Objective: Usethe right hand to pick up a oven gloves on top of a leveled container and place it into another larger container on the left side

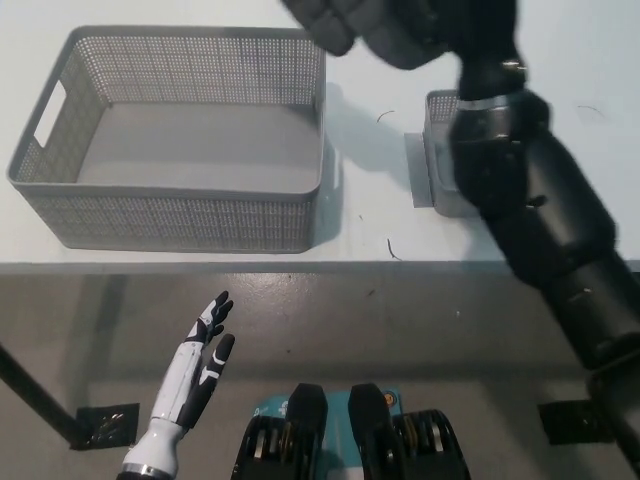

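The large grey mesh basket (60, 165) stands empty on the left of the white table. My black right arm crosses the picture from the lower right. It covers most of the small grey container (437, 170). My right hand (400, 30) is a dark mass at the top edge, over the table beside the basket's far right corner. I cannot make out whether it holds anything, and no oven glove shows apart from it. My white left hand (203, 362) rests below the table's front edge at the lower left, fingers apart and empty.
A flat grey plate (416, 175) lies under the small container. The table's front edge (250, 268) runs across the middle. Below it, a floor with dark table legs (40, 405) at the lower left.
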